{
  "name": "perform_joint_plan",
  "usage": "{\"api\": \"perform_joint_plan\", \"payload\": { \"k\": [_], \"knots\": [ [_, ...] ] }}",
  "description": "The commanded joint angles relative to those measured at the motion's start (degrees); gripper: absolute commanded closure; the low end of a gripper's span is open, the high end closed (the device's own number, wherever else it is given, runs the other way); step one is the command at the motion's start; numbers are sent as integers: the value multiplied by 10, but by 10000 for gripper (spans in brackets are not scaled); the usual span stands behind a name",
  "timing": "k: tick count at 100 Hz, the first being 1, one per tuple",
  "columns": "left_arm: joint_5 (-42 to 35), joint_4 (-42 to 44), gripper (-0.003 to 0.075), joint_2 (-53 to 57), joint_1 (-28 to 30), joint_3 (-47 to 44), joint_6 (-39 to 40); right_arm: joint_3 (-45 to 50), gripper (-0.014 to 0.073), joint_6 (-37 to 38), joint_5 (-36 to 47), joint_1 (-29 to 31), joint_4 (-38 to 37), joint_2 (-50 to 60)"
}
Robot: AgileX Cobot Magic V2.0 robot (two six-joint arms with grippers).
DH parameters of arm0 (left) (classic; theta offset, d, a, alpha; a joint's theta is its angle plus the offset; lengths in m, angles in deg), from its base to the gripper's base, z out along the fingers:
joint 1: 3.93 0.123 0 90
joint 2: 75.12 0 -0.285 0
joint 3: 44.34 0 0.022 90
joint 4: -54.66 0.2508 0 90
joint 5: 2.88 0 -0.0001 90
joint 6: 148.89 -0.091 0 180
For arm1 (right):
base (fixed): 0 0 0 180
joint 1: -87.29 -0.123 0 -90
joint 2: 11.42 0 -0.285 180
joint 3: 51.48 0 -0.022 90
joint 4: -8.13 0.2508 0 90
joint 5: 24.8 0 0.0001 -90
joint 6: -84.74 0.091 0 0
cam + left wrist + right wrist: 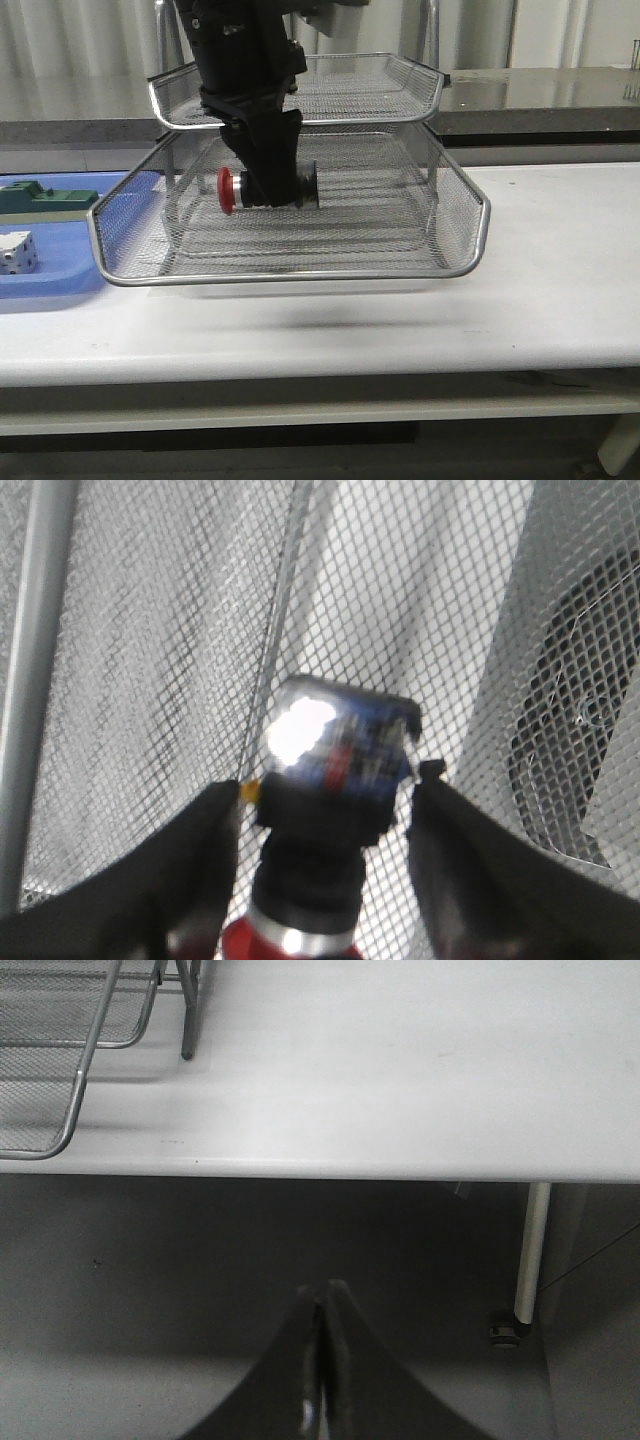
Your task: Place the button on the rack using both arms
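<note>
Silver wire-mesh rack (455,245) stands at the white worktop's (560,260) front edge, left of centre, its lowest tray pulled forward. Above that tray the black left gripper (268,190) is letting go of the red-headed push button (232,190), turned sideways. Off the front right edge, the right gripper's fingers (322,1360) are pressed together, holding nothing.

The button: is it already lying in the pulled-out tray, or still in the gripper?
Still in the gripper. The left gripper is letting go of the button, turned sideways, red head left, over the pulled-out tray. Contact with the mesh: cannot tell.
</note>
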State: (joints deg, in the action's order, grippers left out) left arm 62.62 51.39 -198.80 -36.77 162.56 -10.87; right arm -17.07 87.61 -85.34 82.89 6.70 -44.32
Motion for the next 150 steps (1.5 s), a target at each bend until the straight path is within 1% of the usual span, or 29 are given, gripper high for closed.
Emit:
{"api": "perform_joint_plan", "payload": {
  "k": [1,38,49,73,83,95,99,119,135,150],
  "knots": [
    [-7,-6,290,32,-4,14,1,-18,664,-3,33,-1,-2,-4],
    [13,-6,290,53,-4,16,13,-18,664,-3,33,-1,-2,-4],
    [14,-6,290,78,-4,16,15,-18,664,-3,33,-1,-2,-4],
    [53,-4,290,148,-1,16,23,-18,664,-3,33,-1,-2,-4],
    [55,20,292,182,7,16,50,-18,664,-3,33,-1,-2,-4],
    [54,81,292,214,34,16,125,-18,664,-3,33,-1,-2,-4],
    [54,95,292,225,51,16,157,-18,664,-3,33,-1,-2,-4],
    [51,97,303,268,137,15,252,-18,664,-3,33,-1,-2,-4],
    [41,97,335,310,200,4,297,-18,664,-3,33,-1,-2,-4],
    [28,94,335,361,230,-40,312,-18,664,-3,33,-1,-2,-4]
  ]
}}
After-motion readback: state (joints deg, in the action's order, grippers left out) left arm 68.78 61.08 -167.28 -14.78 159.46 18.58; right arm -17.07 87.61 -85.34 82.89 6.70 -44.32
